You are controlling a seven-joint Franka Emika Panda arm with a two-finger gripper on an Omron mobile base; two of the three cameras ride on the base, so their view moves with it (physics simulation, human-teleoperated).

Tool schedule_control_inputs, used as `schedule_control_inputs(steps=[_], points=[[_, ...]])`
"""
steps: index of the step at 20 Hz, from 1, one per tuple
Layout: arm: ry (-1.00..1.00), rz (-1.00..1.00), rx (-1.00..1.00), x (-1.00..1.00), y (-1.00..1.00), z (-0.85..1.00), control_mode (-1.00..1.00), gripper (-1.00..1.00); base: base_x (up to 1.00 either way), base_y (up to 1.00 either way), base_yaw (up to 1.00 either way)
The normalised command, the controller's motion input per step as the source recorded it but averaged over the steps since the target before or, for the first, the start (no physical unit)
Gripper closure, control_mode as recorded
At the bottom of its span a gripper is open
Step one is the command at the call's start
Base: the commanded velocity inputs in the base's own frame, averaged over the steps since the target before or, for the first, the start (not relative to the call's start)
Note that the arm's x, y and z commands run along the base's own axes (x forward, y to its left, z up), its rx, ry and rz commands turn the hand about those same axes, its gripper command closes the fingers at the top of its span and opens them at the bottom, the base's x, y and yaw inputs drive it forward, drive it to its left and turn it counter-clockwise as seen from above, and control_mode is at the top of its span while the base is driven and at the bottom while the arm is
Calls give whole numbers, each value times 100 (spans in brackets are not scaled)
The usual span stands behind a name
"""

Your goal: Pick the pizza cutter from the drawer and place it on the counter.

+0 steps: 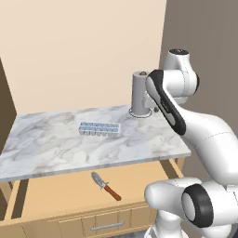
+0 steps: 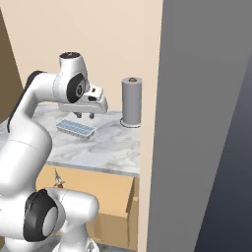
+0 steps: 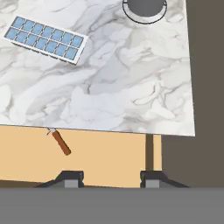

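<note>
A blue-grey ice tray (image 1: 99, 128) lies flat on the marble bench (image 1: 56, 148). A grey cylinder (image 1: 139, 94) stands upright on a round base near the back wall, well apart from the tray.

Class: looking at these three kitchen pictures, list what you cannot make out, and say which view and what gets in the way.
- Pizza cutter wheel: hand view, under the counter edge.
- Pizza cutter: right base view, mostly behind the arm.
- Drawer right end: left base view, behind the arm.
- Claw gap: right base view, too small.
</note>
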Motion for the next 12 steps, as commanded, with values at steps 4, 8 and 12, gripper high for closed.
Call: schedule_control_inputs(steps=[4,8,12], points=[[0,0,0,0,0,0,100,-100,0,0,0],[0,0,0,0,0,0,100,-100,-26,-6,0],[0,0,0,0,0,0,100,-100,-54,-10,0]])
